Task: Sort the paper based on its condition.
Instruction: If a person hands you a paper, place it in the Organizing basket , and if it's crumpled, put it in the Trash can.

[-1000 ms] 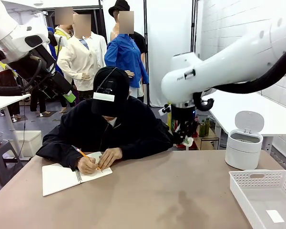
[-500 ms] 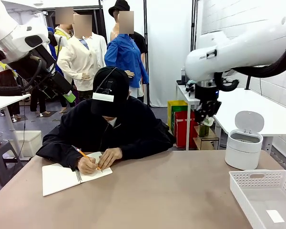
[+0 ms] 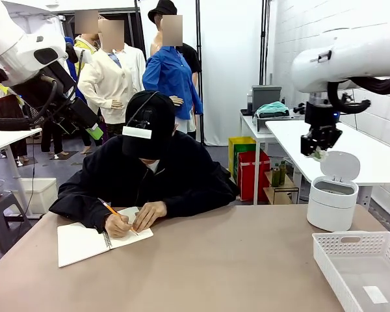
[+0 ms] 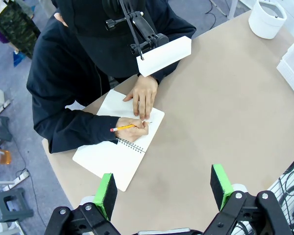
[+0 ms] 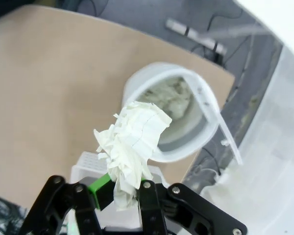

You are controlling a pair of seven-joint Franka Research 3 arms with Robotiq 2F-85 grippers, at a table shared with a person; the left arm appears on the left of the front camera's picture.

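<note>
My right gripper (image 3: 320,148) hangs just above the white bin (image 3: 332,203), shut on a crumpled white paper wad (image 3: 320,155). In the right wrist view the paper wad (image 5: 133,142) sticks up from the closed gripper (image 5: 121,190), with the bin's open mouth (image 5: 206,105) right behind it and crumpled paper (image 5: 169,100) lying inside. My left gripper (image 3: 94,132) is held high at the far left. It is open and empty (image 4: 163,185), looking down at the table.
A person at the far side writes with a pencil in a spiral notebook (image 3: 84,242) (image 4: 110,156). A white basket (image 3: 361,263) sits at the near right, its corner (image 5: 85,164) under my right gripper. The bin's lid (image 3: 340,165) stands open.
My right arm has swung to the right with the paper wad, from over the table's middle to above the bin. The left arm has stayed put.
</note>
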